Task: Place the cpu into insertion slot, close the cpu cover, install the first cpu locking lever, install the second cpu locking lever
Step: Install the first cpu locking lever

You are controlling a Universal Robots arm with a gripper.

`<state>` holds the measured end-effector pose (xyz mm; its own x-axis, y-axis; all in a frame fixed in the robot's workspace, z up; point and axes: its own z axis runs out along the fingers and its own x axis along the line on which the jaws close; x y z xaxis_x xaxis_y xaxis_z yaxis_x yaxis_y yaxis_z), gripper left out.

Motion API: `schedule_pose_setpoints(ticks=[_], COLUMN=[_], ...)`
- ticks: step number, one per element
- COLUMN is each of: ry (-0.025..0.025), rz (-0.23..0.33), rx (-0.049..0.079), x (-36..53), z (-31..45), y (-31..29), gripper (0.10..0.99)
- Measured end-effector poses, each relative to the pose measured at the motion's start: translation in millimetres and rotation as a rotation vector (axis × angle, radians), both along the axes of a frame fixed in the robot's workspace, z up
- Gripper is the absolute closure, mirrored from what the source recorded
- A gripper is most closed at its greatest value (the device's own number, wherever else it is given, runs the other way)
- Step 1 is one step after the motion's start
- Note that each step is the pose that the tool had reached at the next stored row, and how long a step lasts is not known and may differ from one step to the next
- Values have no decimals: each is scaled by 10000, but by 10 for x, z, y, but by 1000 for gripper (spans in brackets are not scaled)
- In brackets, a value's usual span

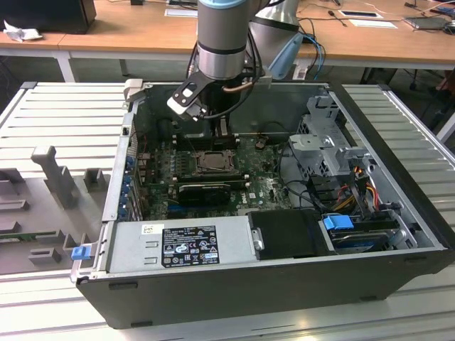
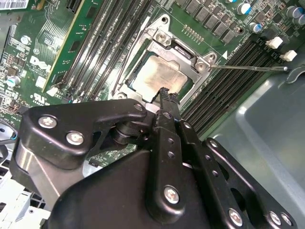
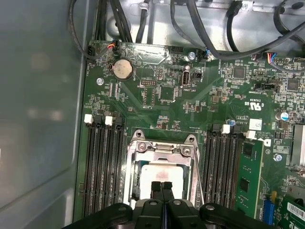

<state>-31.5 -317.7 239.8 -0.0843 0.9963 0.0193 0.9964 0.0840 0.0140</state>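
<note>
1 cpu (image 3: 157,174), 1 cpu cover (image 3: 133,164), 2 fingers (image 3: 156,187), 1 coin cell (image 3: 122,69), 4 white slot clips (image 3: 88,119), 1 PC case (image 1: 234,288), 1 PSU (image 1: 181,241).

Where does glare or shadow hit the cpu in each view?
Second wrist view: bright sheen streaks the cpu top. First wrist view: cpu washed pale, its edge hidden behind the dark hand. Exterior view: cpu dim inside the case, no glare.

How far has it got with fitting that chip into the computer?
The cpu sits in its socket with the cpu cover lying flat over it. The gripper, shut and empty, is right over the cpu. One thin locking lever sticks out sideways, apparently unlatched, so the levers look undone.
</note>
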Motion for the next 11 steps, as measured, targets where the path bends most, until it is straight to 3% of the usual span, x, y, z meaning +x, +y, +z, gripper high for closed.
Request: schedule_pose_setpoints(ticks=[11], ry=[0], rz=[0], rx=[0], x=[0], z=[27], y=[0], gripper=[980])
